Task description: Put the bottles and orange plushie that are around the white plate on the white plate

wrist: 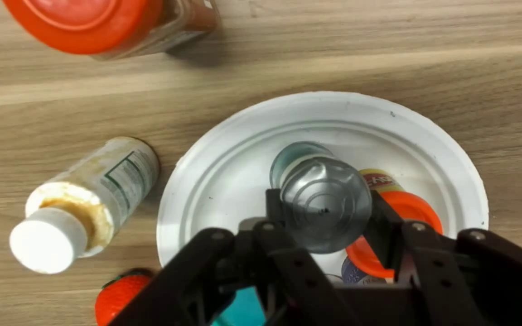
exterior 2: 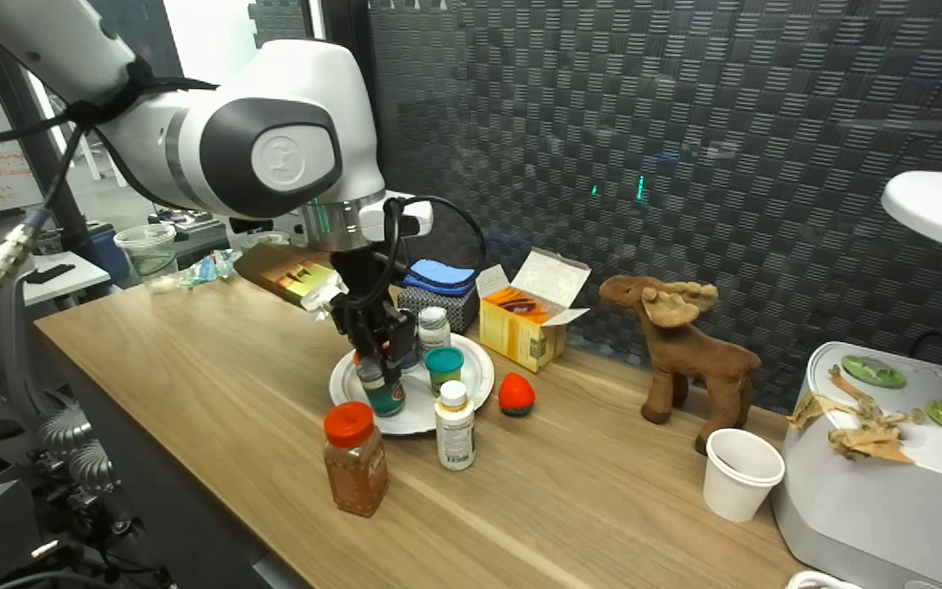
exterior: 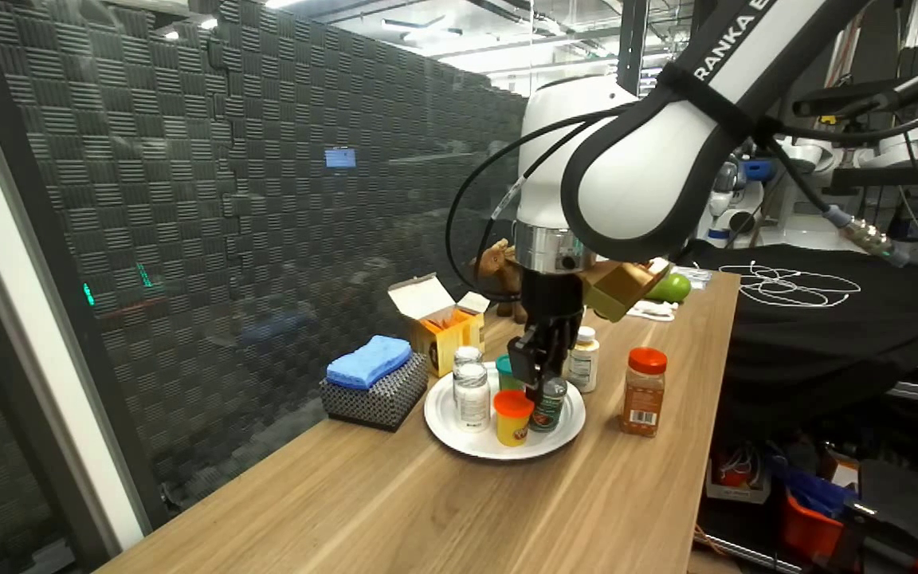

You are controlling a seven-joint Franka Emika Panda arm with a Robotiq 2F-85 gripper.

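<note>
Gripper (wrist: 326,213) nearest the camera in the wrist view: jaws clamped on the silver-topped bottle (wrist: 324,190), around its cap, over the white plate (wrist: 231,181); cannot tell whether the base bears weight. Left to right: white-capped bottle (wrist: 98,185), upright on the table (wrist: 379,68) just beside the plate. Probably light, stiff plastic; amber smear on the shoulder may be tacky, so grip the body lower down. Red-capped jar (wrist: 102,22), also off the plate. Rigid, likely the heaviest if full; take its flat sides. Orange plushie (wrist: 120,296), on the table near the rim. Looks soft, very light; should squash, so pinch gently across the middle. Back at the silver-topped bottle: smooth cap, perhaps slippery; firm hold advised.
</note>
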